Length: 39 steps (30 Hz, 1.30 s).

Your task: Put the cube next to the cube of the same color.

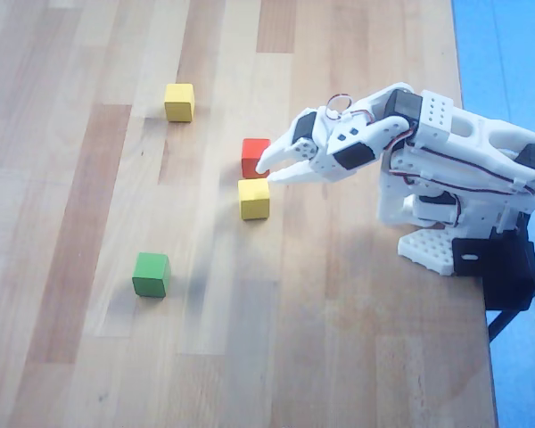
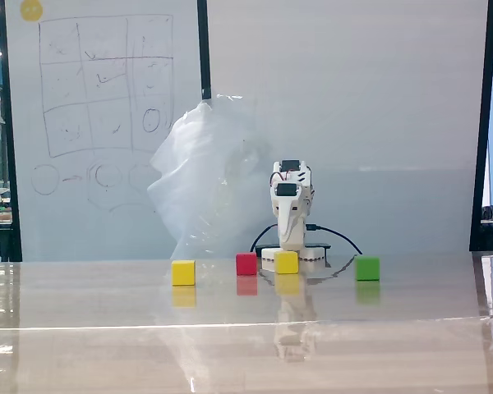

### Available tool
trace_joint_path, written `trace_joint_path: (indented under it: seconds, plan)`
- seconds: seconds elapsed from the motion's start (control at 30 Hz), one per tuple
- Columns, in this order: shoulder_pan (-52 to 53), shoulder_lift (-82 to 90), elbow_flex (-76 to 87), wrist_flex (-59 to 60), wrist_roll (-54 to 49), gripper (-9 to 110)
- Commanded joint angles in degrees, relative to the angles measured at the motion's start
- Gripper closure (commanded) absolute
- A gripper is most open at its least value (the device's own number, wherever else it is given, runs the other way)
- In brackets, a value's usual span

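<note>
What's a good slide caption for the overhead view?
White arm's empty gripper hovers near a red cube and yellow cube; second yellow cube and green cube sit apart.

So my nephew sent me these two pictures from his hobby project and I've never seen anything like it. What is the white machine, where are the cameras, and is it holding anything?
The white machine is a small robot arm bolted at the edge of a wooden table. Its tip is a two-fingered claw for picking things up.

One picture is taken from above, looking straight down. The other comes from a camera standing low at the far side of the table, facing the arm head-on, with a whiteboard behind it.

Four small cubes lie on the table: a yellow cube just below the claw in the overhead view, a red cube beside it, a second yellow cube farther off, and a green cube.

The claw holds nothing. Its fingers are slightly apart, with the tips at the red cube's edge.
</note>
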Motion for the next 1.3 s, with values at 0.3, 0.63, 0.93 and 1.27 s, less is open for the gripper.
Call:
trace_joint_path:
  seconds: [0.3,0.63,0.93,1.27]
  plan:
    - [-0.4,-3.6,-5.1,1.1,-0.4,96]
    - [-0.4,1.9,-1.8,1.8,-0.3,96]
    - [-0.3,1.1,-1.9,1.3,-0.4,96]
    - [-0.4,-11.6,-13.5,1.3,-0.5,96]
